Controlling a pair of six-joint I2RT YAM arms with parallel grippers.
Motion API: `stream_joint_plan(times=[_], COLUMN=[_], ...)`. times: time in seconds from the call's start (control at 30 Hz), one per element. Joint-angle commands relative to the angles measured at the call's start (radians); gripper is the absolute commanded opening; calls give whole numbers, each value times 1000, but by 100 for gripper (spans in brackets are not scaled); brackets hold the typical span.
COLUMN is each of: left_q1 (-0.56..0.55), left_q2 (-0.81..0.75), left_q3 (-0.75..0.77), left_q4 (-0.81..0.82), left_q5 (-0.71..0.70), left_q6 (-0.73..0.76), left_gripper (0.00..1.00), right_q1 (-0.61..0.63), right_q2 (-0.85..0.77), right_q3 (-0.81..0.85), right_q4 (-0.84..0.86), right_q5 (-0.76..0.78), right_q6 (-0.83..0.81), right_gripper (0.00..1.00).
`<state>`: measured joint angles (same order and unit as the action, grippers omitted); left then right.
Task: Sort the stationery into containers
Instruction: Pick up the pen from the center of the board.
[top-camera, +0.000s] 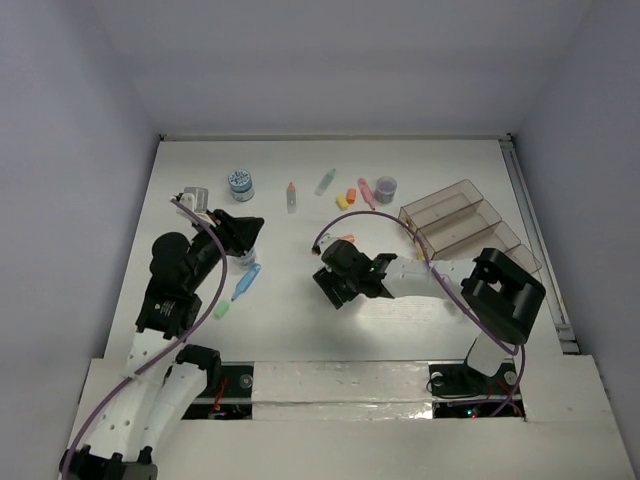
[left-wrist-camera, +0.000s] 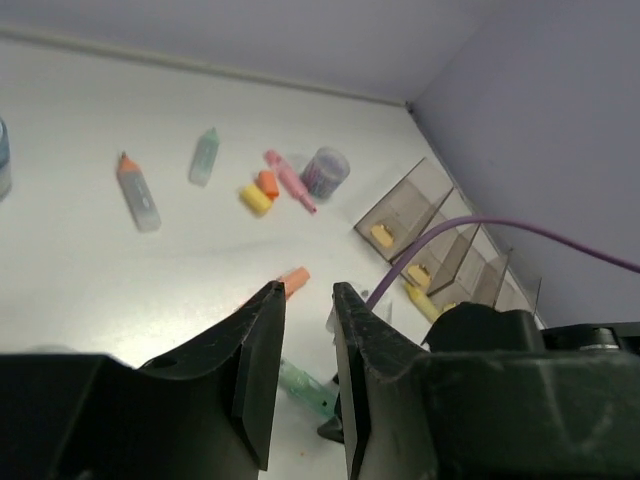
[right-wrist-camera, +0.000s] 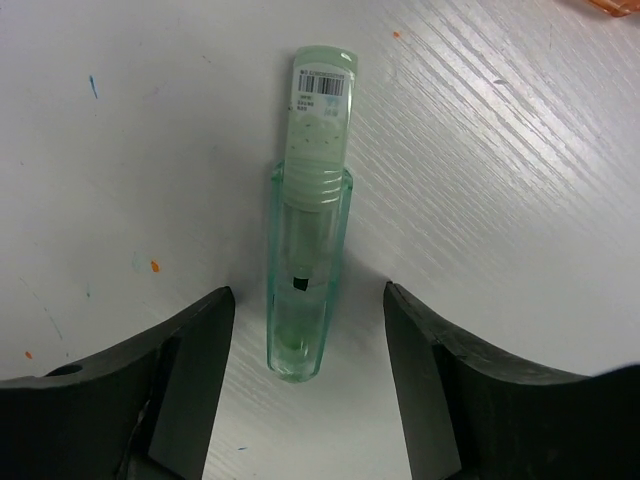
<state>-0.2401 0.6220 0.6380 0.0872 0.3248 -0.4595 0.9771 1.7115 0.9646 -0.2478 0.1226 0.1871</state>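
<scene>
A clear green pen (right-wrist-camera: 310, 250) lies flat on the table between the fingertips of my right gripper (right-wrist-camera: 308, 295), which is open and straddles it without touching it. From above, that gripper (top-camera: 335, 287) is at mid-table, left of the smoky-brown containers (top-camera: 465, 222). My left gripper (top-camera: 246, 236) hovers at the left, its jaws almost together with nothing between them (left-wrist-camera: 307, 292). Further stationery lies along the back: a blue-white tub (top-camera: 240, 183), an orange-capped pen (top-camera: 291, 196), a green pen (top-camera: 326, 180), yellow (top-camera: 342, 202) and orange (top-camera: 351, 195) erasers, a pink pen (top-camera: 367, 192) and a purple tub (top-camera: 386, 186).
A blue pen (top-camera: 246, 283) and a green eraser (top-camera: 222, 309) lie near the left arm. An orange pen (top-camera: 345, 238) sits just behind the right gripper. Yellow pieces (left-wrist-camera: 381, 234) rest inside the containers' compartments. A rail (top-camera: 535, 230) runs along the table's right edge.
</scene>
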Motion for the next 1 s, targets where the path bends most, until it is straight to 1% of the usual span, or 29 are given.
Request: stream_joint_plan(times=[0.0,0.2,0.23,0.27,0.3,0.33,0.4,0.43,0.53,0.57,0.6,0.67,0.77,0.83,0.93,0.97], left_q1=[4,4,-5,-14,-24,-34,-79,-96,-159,-175,-200,-220,-243,-252,-261,-261], left_q2=[30,90,105,120,155,175,229,246,301,317,349,381,441,482,531,541], left_q3=[-47,-84,-98,-107,-118,-136,-150,-164,-193,-199,-204,-209,-215,-221,-245,-256], left_q4=[3,58,68,98,114,129,155,178,224,250,261,293,348,382,485,549], left_q5=[2,34,51,62,69,72,62,51,19,11,5,-10,-20,-23,-21,-23], left_q6=[-70,-128,-136,-154,-162,-169,-183,-188,-215,-220,-228,-231,-243,-254,-289,-318], left_gripper=[23,29,30,32,33,34,36,37,40,42,42,44,49,55,57,58], right_q1=[9,9,9,9,9,9,9,9,9,9,9,9,9,9,9,9], right_q2=[-10,-59,-65,-70,-70,-69,-67,-72,-104,-116,-128,-174,-240,-266,-308,-315], right_q3=[-41,-90,-99,-107,-115,-116,-116,-118,-133,-139,-144,-161,-190,-201,-221,-225], right_q4=[-1,-13,-4,2,5,8,8,15,31,36,39,53,77,94,134,148], right_q5=[-46,-18,-20,-26,-29,-31,-31,-32,-31,-28,-21,-17,-5,-3,-14,-20], right_q6=[24,106,110,114,117,118,117,117,104,100,97,89,74,69,71,74], right_gripper=[66,60,54,50,41,34,24,17,7,6,2,2,0,0,0,0])
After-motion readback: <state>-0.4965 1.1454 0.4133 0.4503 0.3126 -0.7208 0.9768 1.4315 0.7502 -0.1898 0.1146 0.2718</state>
